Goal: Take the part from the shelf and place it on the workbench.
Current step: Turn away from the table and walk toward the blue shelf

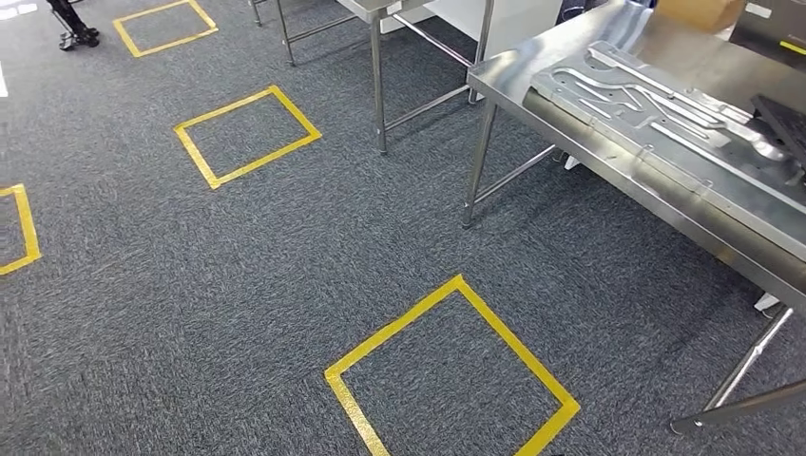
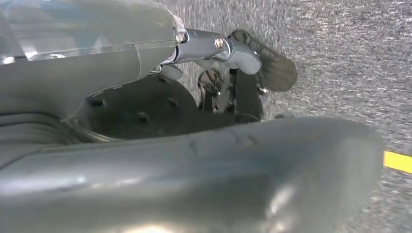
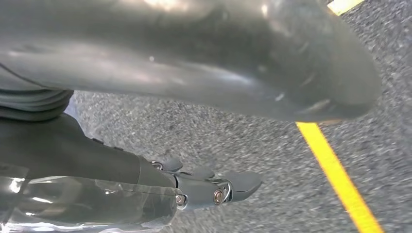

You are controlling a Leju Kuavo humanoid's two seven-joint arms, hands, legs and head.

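The steel workbench (image 1: pixel 521 68) stands at the right in the head view. On it lies a large flat metal plate (image 1: pixel 665 119) with shaped channels cut into it, and a black object (image 1: pixel 784 123) sits at its far right end. My left hand (image 2: pixel 160 111) hangs over the grey carpet, its fingers (image 2: pixel 233 48) stretched out and its thumb (image 2: pixel 218 165) apart from them, with nothing in it. My right hand (image 3: pixel 97 160) also hangs over the carpet, fingers (image 3: pixel 218 189) straight, thumb (image 3: pixel 218 58) apart, holding nothing.
A second steel table (image 1: pixel 380 57) stands at the back centre. Yellow tape squares (image 1: pixel 456 285) mark the carpet, one close in front of me and another (image 1: pixel 247 133) further left. A cardboard box (image 1: pixel 699 11) sits behind the workbench.
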